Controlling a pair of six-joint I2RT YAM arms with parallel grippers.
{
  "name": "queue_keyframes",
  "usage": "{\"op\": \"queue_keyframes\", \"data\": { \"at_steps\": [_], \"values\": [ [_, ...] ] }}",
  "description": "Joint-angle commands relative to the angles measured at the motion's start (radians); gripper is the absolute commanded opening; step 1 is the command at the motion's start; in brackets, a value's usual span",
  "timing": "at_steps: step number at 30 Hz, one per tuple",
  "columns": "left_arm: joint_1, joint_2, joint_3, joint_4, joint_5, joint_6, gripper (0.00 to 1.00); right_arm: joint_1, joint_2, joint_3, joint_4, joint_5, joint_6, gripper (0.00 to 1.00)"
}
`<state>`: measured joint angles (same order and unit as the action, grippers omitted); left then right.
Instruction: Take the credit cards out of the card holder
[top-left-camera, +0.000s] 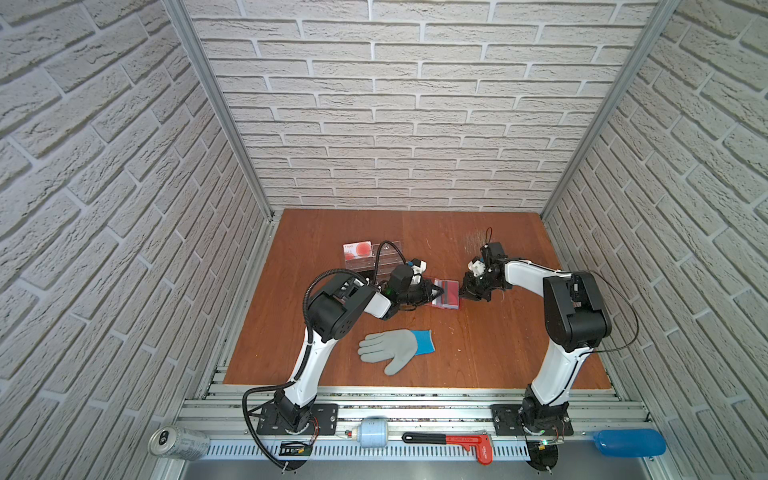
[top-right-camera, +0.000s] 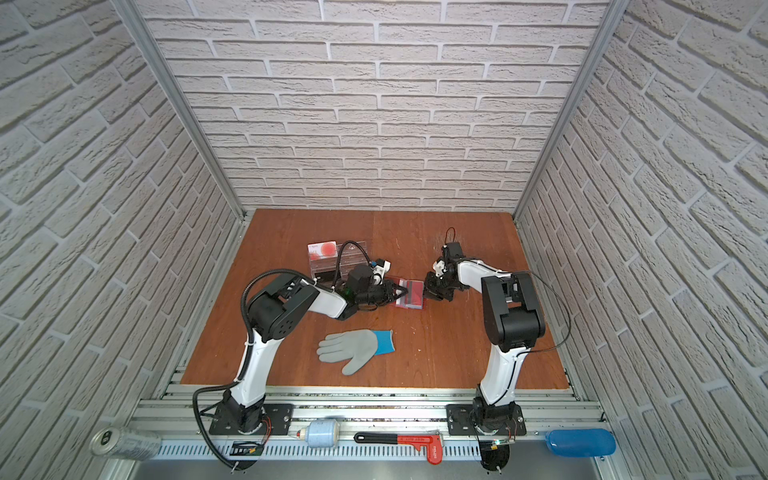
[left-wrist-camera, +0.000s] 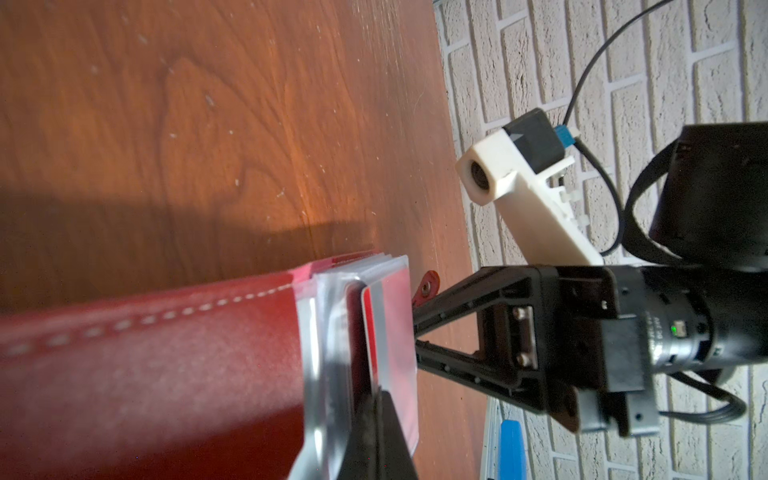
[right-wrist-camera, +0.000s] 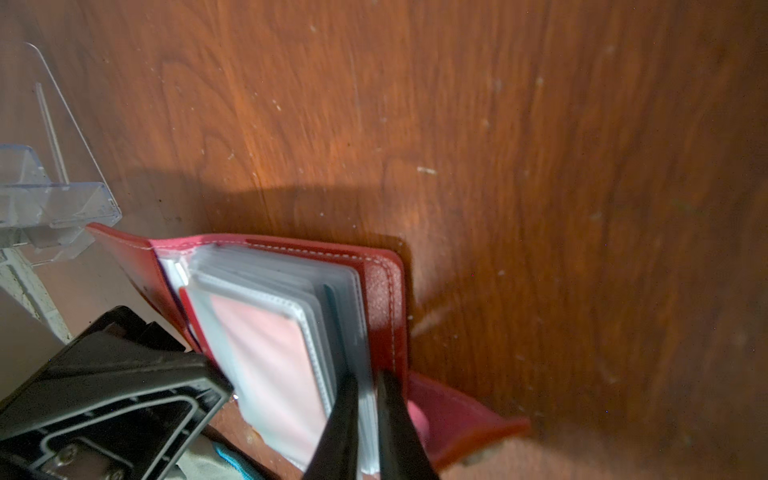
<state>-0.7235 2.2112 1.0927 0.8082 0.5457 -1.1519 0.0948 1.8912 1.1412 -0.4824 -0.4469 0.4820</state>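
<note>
The dark red card holder (top-left-camera: 446, 296) (top-right-camera: 409, 296) lies open mid-table between both arms. My left gripper (top-left-camera: 436, 293) (left-wrist-camera: 376, 409) reaches in from the left. It is shut on the edge of the dark red credit card (left-wrist-camera: 368, 320), which sits partly in a clear sleeve (right-wrist-camera: 266, 361). From the right, my right gripper (top-left-camera: 461, 291) (right-wrist-camera: 368, 399) is shut on a stack of the holder's clear sleeves (right-wrist-camera: 353, 291). A light blue card edge (right-wrist-camera: 329, 301) shows between those sleeves. The snap strap tab (right-wrist-camera: 465, 419) sticks out beside the right fingers.
A clear acrylic stand (top-left-camera: 374, 259) (right-wrist-camera: 50, 199) holding a white card with red circles (top-left-camera: 357, 249) stands behind the left arm. A grey glove with a blue cuff (top-left-camera: 395, 349) lies nearer the front. A can (top-left-camera: 178, 442) and a red wrench (top-left-camera: 453, 442) rest on the front rail.
</note>
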Motion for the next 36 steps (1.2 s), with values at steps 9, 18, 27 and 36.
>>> {"op": "queue_keyframes", "data": {
  "at_steps": [9,18,27,36],
  "values": [
    [-0.030,-0.022,-0.025,0.056,0.091,0.001,0.06,0.040,0.109,-0.024,0.169,0.022,0.003,0.19],
    [-0.030,-0.021,-0.020,0.052,0.088,0.003,0.01,0.040,0.109,-0.022,0.168,0.020,0.002,0.23],
    [-0.030,-0.023,-0.023,0.054,0.090,0.005,0.00,0.040,0.118,-0.021,0.169,0.020,0.002,0.24],
    [-0.027,-0.031,-0.031,0.040,0.080,0.016,0.05,0.040,0.123,-0.023,0.171,0.019,0.003,0.24]
  ]
}}
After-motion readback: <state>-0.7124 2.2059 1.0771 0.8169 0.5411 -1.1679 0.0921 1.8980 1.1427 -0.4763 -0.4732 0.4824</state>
